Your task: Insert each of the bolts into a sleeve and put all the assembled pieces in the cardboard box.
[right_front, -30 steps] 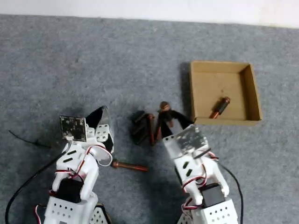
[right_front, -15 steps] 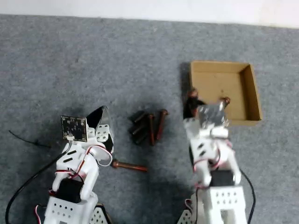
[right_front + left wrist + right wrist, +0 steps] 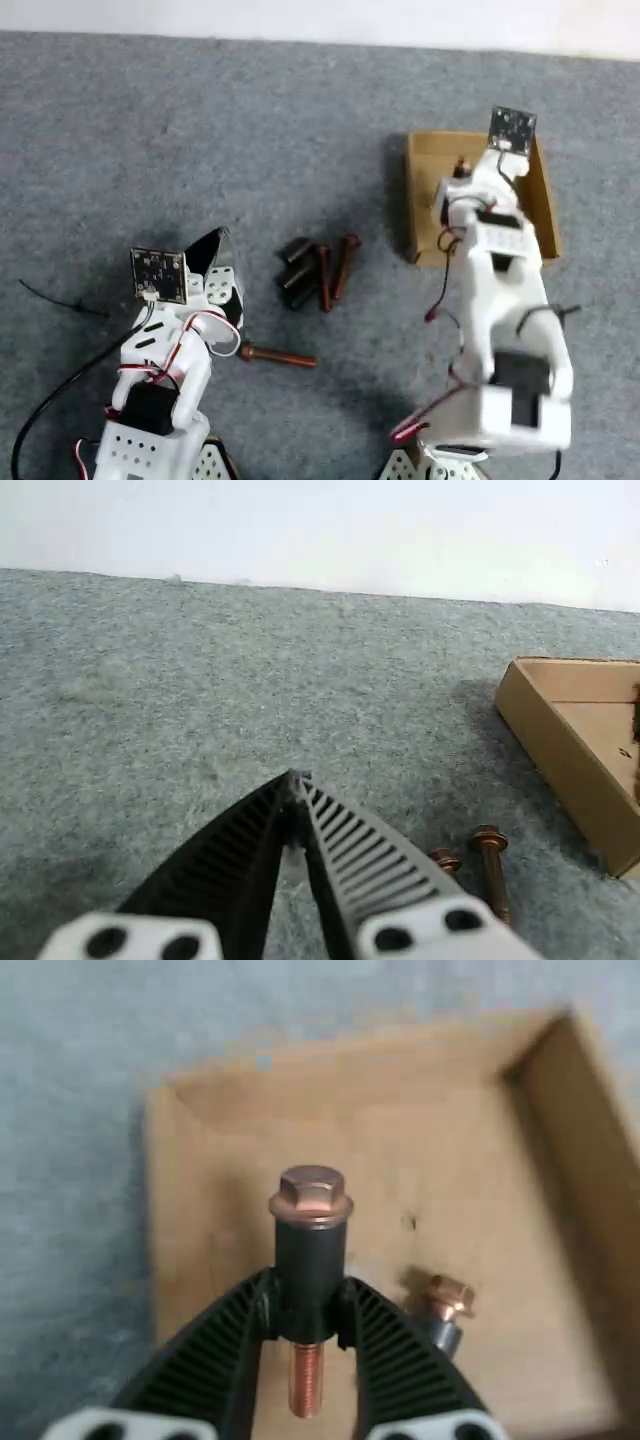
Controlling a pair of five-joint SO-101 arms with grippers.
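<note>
So the right claw (image 3: 305, 1305) is pinching a black sleeve (image 3: 308, 1260) with a bolt (image 3: 312, 1192) through it, head up, hanging right over the box (image 3: 200, 1140), and there's another assembled piece (image 3: 443, 1307) lying on the box floor. The left claw (image 3: 297, 782) is pressed together with nothing in it, parked above the grey desk (image 3: 200, 150). The loose pile (image 3: 318, 272) of bolts and sleeves sits on the desk roughly between the two claws, and one lone bolt (image 3: 277, 355) lies apart from it, nearer the left claw.
</note>
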